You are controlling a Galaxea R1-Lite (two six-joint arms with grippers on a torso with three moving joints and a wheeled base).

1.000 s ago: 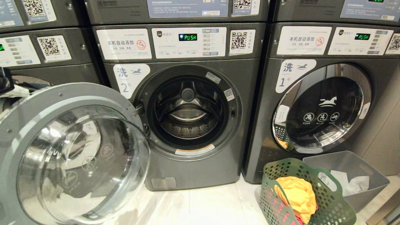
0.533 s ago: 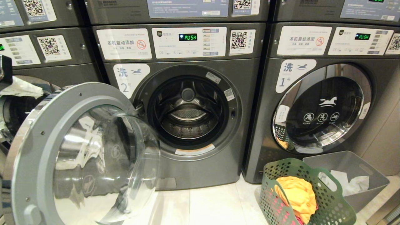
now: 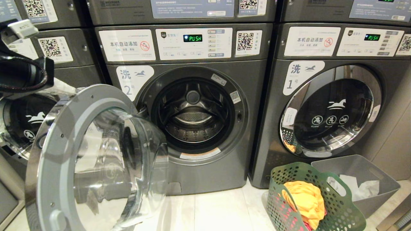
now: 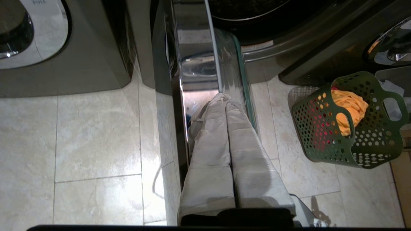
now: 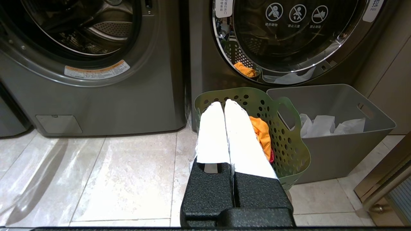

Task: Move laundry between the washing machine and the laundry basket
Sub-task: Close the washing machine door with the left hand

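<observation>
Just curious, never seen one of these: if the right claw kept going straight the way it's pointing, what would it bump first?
Probably the laundry basket: the shut right gripper points at its near rim, though depth is unclear.

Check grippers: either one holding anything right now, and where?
Nothing held. Left gripper is shut and empty, its tips at the open door's edge. Right gripper is shut and empty, in front of the basket.

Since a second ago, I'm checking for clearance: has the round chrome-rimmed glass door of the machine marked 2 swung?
Yes. The glass door has swung toward closed, its outer edge receding rightward toward its fixed hinge.
</observation>
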